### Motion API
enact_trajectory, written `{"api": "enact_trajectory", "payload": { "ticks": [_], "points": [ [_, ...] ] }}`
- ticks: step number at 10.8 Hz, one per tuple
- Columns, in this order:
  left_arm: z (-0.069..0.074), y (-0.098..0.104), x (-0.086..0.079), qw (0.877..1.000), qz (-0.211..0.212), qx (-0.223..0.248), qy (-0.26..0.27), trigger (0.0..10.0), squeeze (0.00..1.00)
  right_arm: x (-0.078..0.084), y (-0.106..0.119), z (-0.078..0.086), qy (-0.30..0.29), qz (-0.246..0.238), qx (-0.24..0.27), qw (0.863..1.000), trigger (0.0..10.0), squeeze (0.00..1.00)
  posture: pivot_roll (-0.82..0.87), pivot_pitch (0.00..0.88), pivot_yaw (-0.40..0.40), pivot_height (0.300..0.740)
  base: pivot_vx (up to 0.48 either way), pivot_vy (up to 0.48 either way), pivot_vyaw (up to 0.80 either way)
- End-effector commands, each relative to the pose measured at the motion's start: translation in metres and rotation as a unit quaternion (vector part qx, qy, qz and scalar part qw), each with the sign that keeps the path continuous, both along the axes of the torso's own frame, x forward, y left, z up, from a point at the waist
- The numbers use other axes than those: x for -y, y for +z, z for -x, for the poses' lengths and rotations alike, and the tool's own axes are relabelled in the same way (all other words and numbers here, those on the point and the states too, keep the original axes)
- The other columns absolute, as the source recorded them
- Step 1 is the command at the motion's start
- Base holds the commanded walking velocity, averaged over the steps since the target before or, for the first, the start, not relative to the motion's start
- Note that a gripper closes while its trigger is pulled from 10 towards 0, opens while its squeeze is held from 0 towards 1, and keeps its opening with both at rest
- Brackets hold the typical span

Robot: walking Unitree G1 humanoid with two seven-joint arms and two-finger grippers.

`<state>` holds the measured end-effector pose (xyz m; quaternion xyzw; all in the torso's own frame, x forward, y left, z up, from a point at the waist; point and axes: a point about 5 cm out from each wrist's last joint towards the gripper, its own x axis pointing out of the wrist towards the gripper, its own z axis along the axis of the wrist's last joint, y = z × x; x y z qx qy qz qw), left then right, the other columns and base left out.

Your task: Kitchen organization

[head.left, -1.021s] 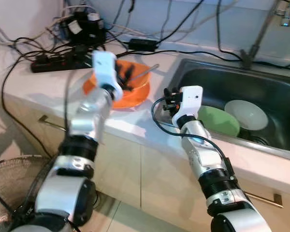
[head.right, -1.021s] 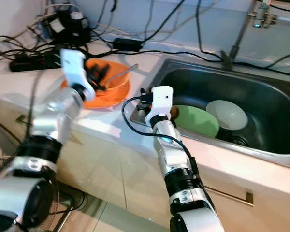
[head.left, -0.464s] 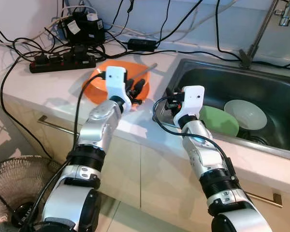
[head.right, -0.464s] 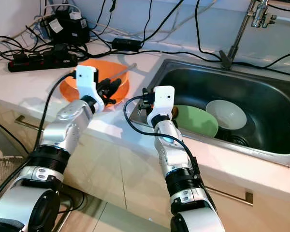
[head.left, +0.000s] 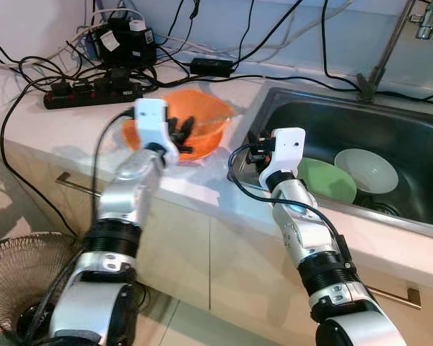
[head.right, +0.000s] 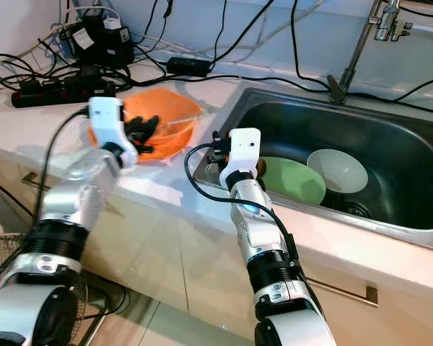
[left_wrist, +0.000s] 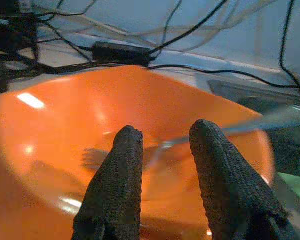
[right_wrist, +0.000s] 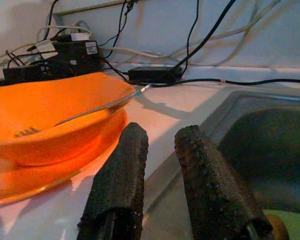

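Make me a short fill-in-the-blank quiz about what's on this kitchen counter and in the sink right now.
1. The fork lies inside the ______ bowl.
2. In the sink, the white bowl sits beside a ______ one.
3. The left pincer reaches over the rim of the ______.
4. The right pincer hangs at the edge of the ______.

Missing words: orange; green; bowl; sink

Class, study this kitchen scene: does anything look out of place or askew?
Yes. The orange bowl sits tilted on the orange plate, a fork inside, and a power strip with tangled cables lies on the counter near the sink.
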<state>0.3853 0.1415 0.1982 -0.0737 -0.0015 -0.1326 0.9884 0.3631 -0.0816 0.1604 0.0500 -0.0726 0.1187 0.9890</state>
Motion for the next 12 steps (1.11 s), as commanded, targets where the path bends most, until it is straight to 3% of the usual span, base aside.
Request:
{"api": "enact_trajectory", "payload": {
  "ticks": [1,5,6,7,8,10,12],
  "points": [
    [0.002,-0.004,-0.005,1.000,0.000,-0.012,0.009,10.0,0.00,0.000,0.002,-0.001,0.000,0.001,0.001,1.000,10.0,0.00,0.17,0.015,-0.001,0.740,0.000,0.000,0.00],
    [-0.002,0.013,-0.019,0.999,-0.030,0.014,0.031,10.0,0.00,-0.001,0.002,-0.001,0.000,0.002,0.001,1.000,10.0,0.00,0.18,0.014,0.000,0.740,0.000,0.000,0.00],
    [-0.003,0.025,-0.018,0.998,-0.040,0.032,0.032,10.0,0.00,-0.001,0.002,-0.002,-0.001,0.001,0.001,1.000,10.0,0.00,0.17,0.014,0.002,0.740,0.000,0.000,0.00],
    [-0.003,0.048,-0.007,0.995,-0.054,0.079,0.021,10.0,0.00,0.000,0.002,-0.002,-0.003,0.001,0.000,1.000,10.0,0.00,0.17,0.011,0.004,0.740,0.000,0.000,0.00],
    [-0.002,0.057,0.000,0.992,-0.068,0.104,0.010,10.0,0.00,0.001,0.002,-0.002,-0.004,0.001,0.000,1.000,10.0,0.00,0.17,0.009,0.005,0.740,0.000,0.000,0.00],
    [0.008,0.068,0.025,0.972,-0.148,0.177,-0.034,10.0,0.00,0.002,0.002,-0.003,-0.007,0.000,-0.001,1.000,10.0,0.00,0.18,0.004,0.009,0.740,0.000,0.000,0.00],
    [0.022,0.059,0.058,0.936,-0.244,0.220,-0.123,10.0,0.00,0.017,0.001,-0.007,-0.033,0.008,-0.003,0.999,10.0,0.00,0.17,0.000,0.013,0.740,0.000,0.000,0.00]
  ]
}}
